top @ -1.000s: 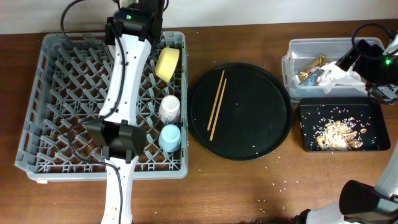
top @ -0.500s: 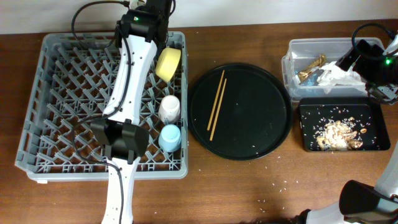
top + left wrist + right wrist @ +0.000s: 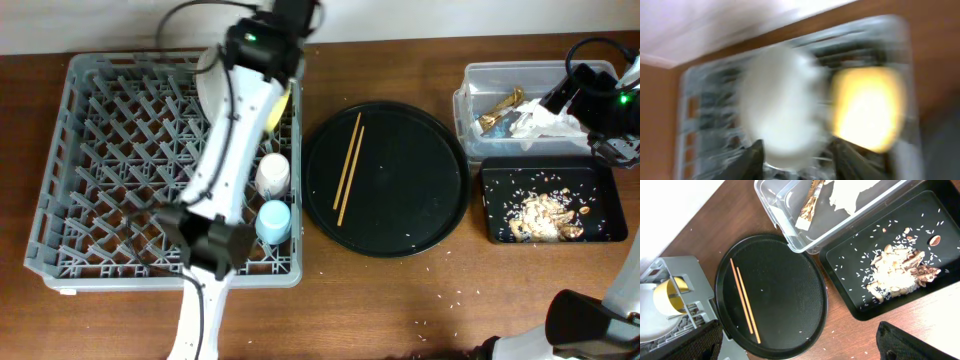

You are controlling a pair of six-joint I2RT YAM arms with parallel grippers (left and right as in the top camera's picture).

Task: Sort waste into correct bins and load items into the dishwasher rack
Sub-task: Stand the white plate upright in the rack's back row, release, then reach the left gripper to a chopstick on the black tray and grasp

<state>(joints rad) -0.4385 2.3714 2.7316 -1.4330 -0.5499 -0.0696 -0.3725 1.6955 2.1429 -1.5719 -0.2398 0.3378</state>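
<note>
The grey dishwasher rack (image 3: 100,180) holds a pale grey plate (image 3: 208,75) on edge at the back, a yellow bowl (image 3: 279,108), a white cup (image 3: 272,175) and a light-blue cup (image 3: 272,222). My left gripper (image 3: 280,30) hovers over the rack's back right part. In the blurred left wrist view its jaws (image 3: 800,162) are open, with the plate (image 3: 782,105) and bowl (image 3: 867,107) beyond them. The chopsticks (image 3: 348,168) lie on the round black tray (image 3: 420,215). My right gripper (image 3: 795,347) is wide open and empty, near the clear tub (image 3: 480,75).
The clear tub holds white napkins (image 3: 545,120) and a gold wrapper (image 3: 500,108). The black rectangular tray (image 3: 500,225) in front of it holds brown food scraps (image 3: 545,215) and rice grains. Loose grains dot the wooden table (image 3: 400,300).
My left arm has swung to the right along the rack's back edge. The pale grey plate now shows standing in the rack, partly hidden by the arm. The right arm has not moved.
</note>
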